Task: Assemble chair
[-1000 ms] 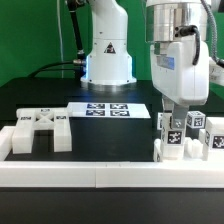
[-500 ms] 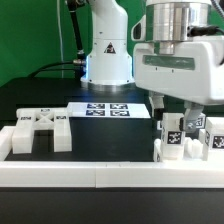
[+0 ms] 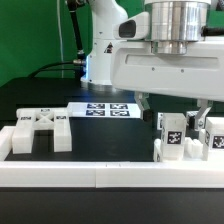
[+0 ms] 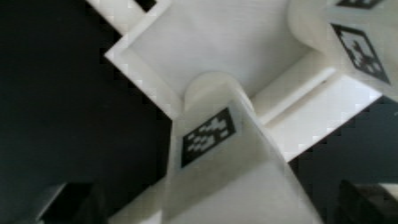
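Black bench (image 3: 30, 100), matte top. Marker board (image 3: 100, 109) lies flat on it, mid-bench toward the far side. Long low white border rail (image 3: 100, 176) runs along the near edge, cornering at the exterior view's left. Green backdrop (image 3: 30, 40) at the far end.

Exterior view low, level with the table (image 3: 30, 105), wrist view pressed close, probably sharing the chair (image 3: 172, 135)

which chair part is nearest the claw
The tagged post directly under the open claw, on the exterior view's right; the low parts lie at that view's left.
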